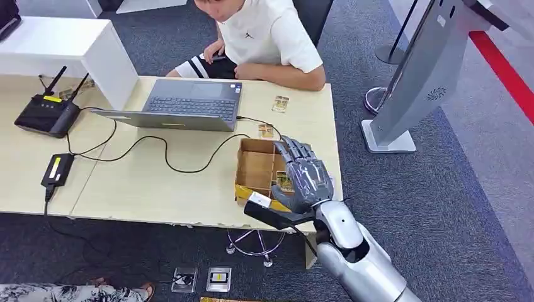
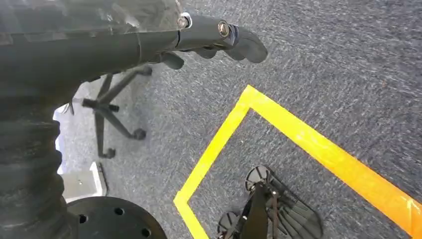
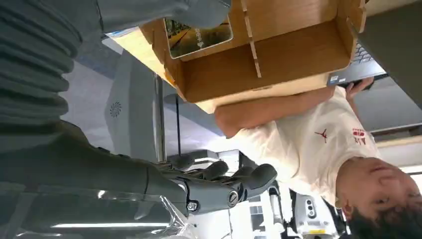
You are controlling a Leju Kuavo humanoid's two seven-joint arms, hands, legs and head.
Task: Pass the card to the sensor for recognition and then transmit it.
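Observation:
A picture card point(image 1: 283, 181) point(image 3: 199, 35) stands in the near compartment of a cardboard box point(image 1: 255, 165) point(image 3: 278, 64) on the table's right end. My right hand point(image 1: 303, 176) hovers over that compartment with its fingers point(image 3: 234, 181) stretched out and apart. Its thumb point(image 3: 169, 12) lies right at the card's edge, and nothing is pinched. A black device with a white label point(image 1: 264, 211), my wrist camera, sits on my right arm just under the hand. My left hand point(image 2: 214, 35) hangs over the carpet holding nothing.
Two more cards point(image 1: 280, 104) point(image 1: 266, 131) lie on the table point(image 1: 157, 189) beyond the box. A laptop point(image 1: 182, 104), its cable, a router point(image 1: 47, 113) and a power brick point(image 1: 58, 170) are to the left. A person point(image 1: 264, 38) sits opposite. A grey kiosk point(image 1: 415, 82) stands to the right.

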